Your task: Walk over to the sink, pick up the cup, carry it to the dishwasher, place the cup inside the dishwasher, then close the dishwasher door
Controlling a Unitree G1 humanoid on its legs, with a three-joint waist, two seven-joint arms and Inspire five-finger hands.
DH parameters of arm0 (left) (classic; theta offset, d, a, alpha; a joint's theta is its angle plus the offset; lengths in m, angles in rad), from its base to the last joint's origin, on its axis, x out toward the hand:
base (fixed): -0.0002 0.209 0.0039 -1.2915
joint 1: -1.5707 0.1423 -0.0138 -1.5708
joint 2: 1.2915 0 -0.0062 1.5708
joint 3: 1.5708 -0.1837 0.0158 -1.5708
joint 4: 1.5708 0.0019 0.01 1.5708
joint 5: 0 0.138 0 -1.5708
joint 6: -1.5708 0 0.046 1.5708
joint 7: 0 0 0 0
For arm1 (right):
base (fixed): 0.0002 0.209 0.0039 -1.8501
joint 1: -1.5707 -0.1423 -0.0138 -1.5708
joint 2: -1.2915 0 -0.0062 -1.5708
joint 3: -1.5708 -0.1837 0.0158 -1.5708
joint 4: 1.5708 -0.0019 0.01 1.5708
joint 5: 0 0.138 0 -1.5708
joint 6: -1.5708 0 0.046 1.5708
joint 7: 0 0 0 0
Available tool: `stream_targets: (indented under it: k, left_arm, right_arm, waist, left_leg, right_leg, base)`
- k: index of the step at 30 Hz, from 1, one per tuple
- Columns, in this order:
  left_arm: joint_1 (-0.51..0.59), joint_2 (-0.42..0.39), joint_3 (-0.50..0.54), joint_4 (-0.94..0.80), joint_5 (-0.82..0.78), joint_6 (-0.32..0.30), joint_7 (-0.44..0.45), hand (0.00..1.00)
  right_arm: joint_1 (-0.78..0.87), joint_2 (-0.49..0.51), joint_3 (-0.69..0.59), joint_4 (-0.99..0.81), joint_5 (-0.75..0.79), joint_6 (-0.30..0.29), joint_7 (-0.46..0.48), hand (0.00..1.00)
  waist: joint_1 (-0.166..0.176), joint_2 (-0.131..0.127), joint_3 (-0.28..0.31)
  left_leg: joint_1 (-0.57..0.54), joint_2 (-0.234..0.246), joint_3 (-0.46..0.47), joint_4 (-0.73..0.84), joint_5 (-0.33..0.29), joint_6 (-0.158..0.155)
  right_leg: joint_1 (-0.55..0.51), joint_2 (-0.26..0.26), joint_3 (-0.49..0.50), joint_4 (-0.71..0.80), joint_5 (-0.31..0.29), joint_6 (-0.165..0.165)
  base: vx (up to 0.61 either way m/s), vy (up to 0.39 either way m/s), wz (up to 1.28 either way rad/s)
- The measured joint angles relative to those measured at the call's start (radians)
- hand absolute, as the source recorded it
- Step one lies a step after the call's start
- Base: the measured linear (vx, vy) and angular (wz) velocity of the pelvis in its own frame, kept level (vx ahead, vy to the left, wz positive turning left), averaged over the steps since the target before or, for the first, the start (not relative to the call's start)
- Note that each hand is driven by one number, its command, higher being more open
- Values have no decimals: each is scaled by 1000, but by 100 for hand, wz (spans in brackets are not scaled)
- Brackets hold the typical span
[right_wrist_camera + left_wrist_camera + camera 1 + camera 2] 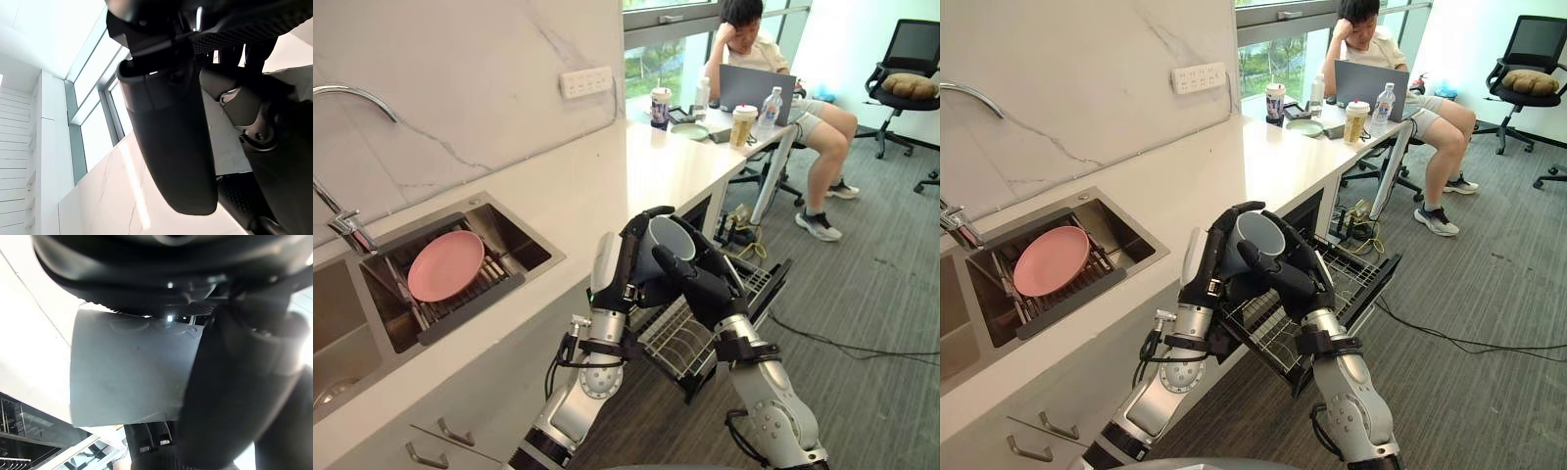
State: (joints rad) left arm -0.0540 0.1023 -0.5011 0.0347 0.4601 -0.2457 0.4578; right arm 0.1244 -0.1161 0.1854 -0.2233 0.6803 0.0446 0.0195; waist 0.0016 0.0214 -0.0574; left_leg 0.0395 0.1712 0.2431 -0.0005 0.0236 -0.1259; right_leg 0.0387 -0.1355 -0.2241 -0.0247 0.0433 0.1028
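A grey cup (pixel 668 240) is held in the air between both hands, tilted with its mouth facing up and back toward me. My left hand (pixel 628 266) is curled round its left side, and the cup's wall (pixel 127 377) shows past that hand in the left wrist view. My right hand (pixel 710 284) grips it from the right, with the thumb lying across the front. The cup hangs just beyond the counter's edge, above the pulled-out wire rack (pixel 690 338) of the open dishwasher.
A sink (pixel 524 250) on the left holds a pink plate (pixel 445 264) on a drain rack, with a faucet (pixel 342 220) behind. A person (pixel 773 59) sits with a laptop at the counter's far end, among cups and a bottle. An office chair (pixel 906 83) stands at the back right.
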Motion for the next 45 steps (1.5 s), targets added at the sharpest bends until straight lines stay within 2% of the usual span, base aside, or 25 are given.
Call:
stream_targets:
  k: [4,8,11,15,19,20,21,23,24,26,27,29,31,33,38,42,45]
  left_arm:
    - [0,18,-72,12,-9,-1,-25,100]
    - [14,25,-156,-15,-32,-44,-103,100]
    - [63,24,-165,-66,-39,-62,-158,100]
    - [118,24,-163,-121,-52,-92,-181,100]
    - [151,14,-146,-119,-109,-101,-248,100]
    - [170,7,-136,-111,-166,-82,-313,100]
    - [178,4,-131,-100,-191,-69,-340,100]
    - [196,-9,-119,27,-334,31,-432,100]
    - [201,-8,-109,80,-368,59,-449,100]
    - [220,-4,-55,292,-443,131,-480,100]
    - [244,9,-18,399,-450,152,-491,100]
    - [282,61,25,502,-427,163,-506,100]
    - [320,102,79,567,-405,165,-505,100]
    - [316,102,150,576,-415,139,-476,100]
    - [304,88,316,726,-339,31,-399,100]
    - [292,95,393,822,-311,21,-325,100]
    - [277,80,466,860,-325,13,-293,100]
  right_arm:
    - [-24,6,-30,21,-149,-26,-154,0]
    - [-46,44,-160,73,-196,-48,-269,0]
    - [-43,65,-273,106,-204,-96,-316,0]
    - [-35,68,-384,165,-205,-173,-354,0]
    - [-28,78,-430,227,-206,-217,-372,0]
    - [-29,78,-435,255,-215,-224,-370,0]
    - [-29,78,-435,266,-215,-225,-370,0]
    - [-33,77,-436,331,-216,-227,-346,0]
    - [-39,77,-436,354,-216,-227,-333,0]
    - [-64,62,-423,450,-216,-227,-283,0]
    - [-82,38,-411,520,-216,-226,-257,0]
    - [-113,2,-405,616,-213,-225,-222,0]
    - [-154,-40,-380,710,-212,-218,-202,0]
    - [-179,-72,-370,757,-216,-207,-187,0]
    - [-272,-108,-324,885,-290,-193,-140,0]
    - [-331,-161,-315,952,-315,-192,-142,0]
    - [-410,-212,-321,1025,-320,-193,-152,0]
  waist:
    - [-1,-1,0]
    - [-2,-1,0]
    - [-9,-2,1]
    - [-14,-7,4]
    - [-15,-10,7]
    - [-15,-11,7]
    - [-15,-11,7]
    - [-12,-12,8]
    - [-13,-12,8]
    - [-15,-12,10]
    - [-16,-13,13]
    - [-15,-13,26]
    - [-11,-17,43]
    - [2,-15,60]
    - [15,-11,72]
    - [40,-11,108]
    - [69,-18,174]
  left_leg:
    - [-4,-5,-1,-10,8,3]
    - [-2,-8,-4,-28,19,4]
    - [-1,-8,-4,-33,20,4]
    - [-2,-8,-8,-38,20,3]
    - [-2,-8,-19,-54,29,1]
    - [-2,-9,-26,-61,33,0]
    - [-2,-10,-31,-66,36,0]
    - [-2,-12,-53,-84,53,3]
    - [-3,-13,-58,-84,54,2]
    - [-10,-13,-70,-84,57,2]
    - [-15,-15,-80,-84,57,1]
    - [-26,-19,-104,-84,61,3]
    - [-32,-24,-119,-84,64,5]
    - [-42,-36,-144,-84,75,12]
    - [-50,-50,-183,-84,82,17]
    - [-84,-49,-215,-84,94,18]
    - [-149,-47,-260,-84,120,16]
  right_leg:
    - [-7,-3,-1,-3,5,1]
    - [-7,-3,-5,-9,8,2]
    - [-7,-3,-6,-10,8,2]
    - [-5,-3,-14,-10,7,3]
    - [-4,-2,-28,-10,5,4]
    - [-3,-2,-33,-10,4,5]
    - [-3,-3,-37,-10,4,6]
    - [3,-3,-56,-11,1,7]
    - [3,-3,-61,-11,1,8]
    - [3,-3,-74,-12,0,10]
    - [3,-4,-83,-14,-1,10]
    - [8,-7,-105,-15,-4,13]
    - [12,-10,-120,-16,-5,14]
    - [18,-21,-141,-16,-5,16]
    - [36,-32,-181,-14,-9,23]
    - [19,-30,-207,-8,-10,23]
    - [-21,-25,-248,6,-7,19]
  base:
    - [0,0,0]
    - [-2,-3,2]
    - [0,0,0]
    - [-5,-1,1]
    - [-25,-5,10]
    - [-23,-5,14]
    - [-16,-7,21]
    - [-13,-9,25]
    - [-5,-8,20]
    - [3,-10,16]
    - [9,-12,18]
    - [14,-8,30]
    - [5,3,34]
    - [-14,19,36]
    - [-27,9,22]
    - [-63,-10,22]
    - [-68,-16,36]
